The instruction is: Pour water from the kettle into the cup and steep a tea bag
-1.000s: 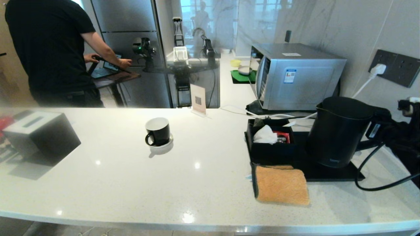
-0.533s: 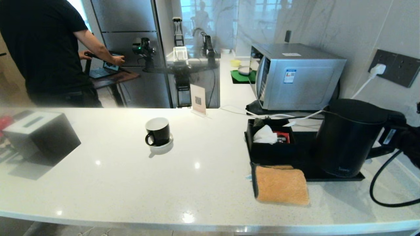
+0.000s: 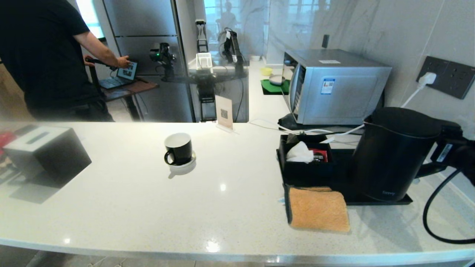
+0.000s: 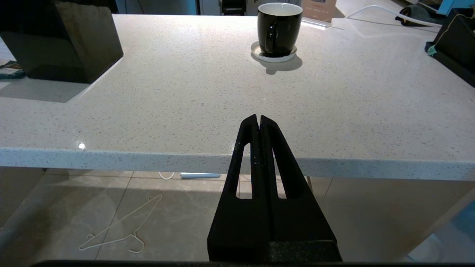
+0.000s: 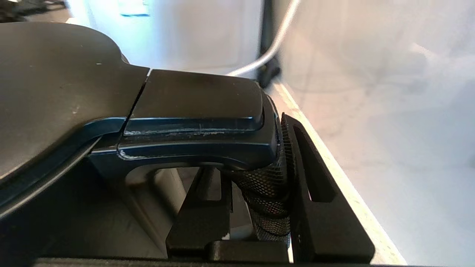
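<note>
Here right end effector (image 5: 256,193) pinches kettle (image 3: 393,155) handle, seemingly above tray (image 3: 371,198); left end effector (image 4: 258,120) pressed together.

light: bright daylight from the window (image 3: 89,18) behind the person (image 3: 41,55) | glare: small white spots on the glossy counter (image 3: 219,187) | shadows: soft, beside the cup (image 3: 178,148) and towel (image 3: 318,208) | blur: kettle (image 5: 55,89) close up is out of focus, wall hazy | edges: counter rim bows
</note>
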{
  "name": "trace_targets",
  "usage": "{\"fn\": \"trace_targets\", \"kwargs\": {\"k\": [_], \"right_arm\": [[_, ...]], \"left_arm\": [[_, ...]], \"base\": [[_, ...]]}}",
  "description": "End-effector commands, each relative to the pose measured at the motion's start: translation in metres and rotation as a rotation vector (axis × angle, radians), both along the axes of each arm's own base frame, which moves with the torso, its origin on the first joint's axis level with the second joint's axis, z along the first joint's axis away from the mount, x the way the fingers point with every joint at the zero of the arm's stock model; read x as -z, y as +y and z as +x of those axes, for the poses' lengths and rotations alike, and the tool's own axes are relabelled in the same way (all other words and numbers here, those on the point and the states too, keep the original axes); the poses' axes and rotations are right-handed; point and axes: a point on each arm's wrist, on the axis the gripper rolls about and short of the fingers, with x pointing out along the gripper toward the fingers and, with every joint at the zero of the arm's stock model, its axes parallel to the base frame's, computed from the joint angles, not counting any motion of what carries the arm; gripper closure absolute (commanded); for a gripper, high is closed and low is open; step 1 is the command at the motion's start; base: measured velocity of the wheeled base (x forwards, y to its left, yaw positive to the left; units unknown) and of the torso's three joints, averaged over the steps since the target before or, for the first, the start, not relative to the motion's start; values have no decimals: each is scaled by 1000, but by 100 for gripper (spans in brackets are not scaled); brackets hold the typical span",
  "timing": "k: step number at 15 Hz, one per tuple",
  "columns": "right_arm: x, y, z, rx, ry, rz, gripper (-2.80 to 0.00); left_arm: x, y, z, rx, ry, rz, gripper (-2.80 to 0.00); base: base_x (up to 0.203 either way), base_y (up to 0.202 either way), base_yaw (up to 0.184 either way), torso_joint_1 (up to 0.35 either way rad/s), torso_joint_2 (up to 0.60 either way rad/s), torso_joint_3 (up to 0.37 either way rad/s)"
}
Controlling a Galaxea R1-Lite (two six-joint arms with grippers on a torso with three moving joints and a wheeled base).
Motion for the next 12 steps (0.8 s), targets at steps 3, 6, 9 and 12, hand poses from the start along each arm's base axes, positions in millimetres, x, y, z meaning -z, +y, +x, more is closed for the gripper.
{"fn": "trace_targets", "kwargs": {"k": [3,6,9,12], "right_arm": [[-4,6,0,-20,-25,-6,0],[-4,6,-1,-22,-27,-6,0],[-2,7,-3,-23,-21,-6,0],[-2,9,-3,-31,-18,-7,0]], "left_arm": [[0,0,0,0,0,-1,0],[0,0,0,0,1,-1,0],[0,0,0,0,0,-1,0],[0,0,0,0,0,-1,0]], "base": [[0,0,0,0,0,0],[0,0,0,0,0,0],[0,0,0,0,0,0],[0,0,0,0,0,0]]}}
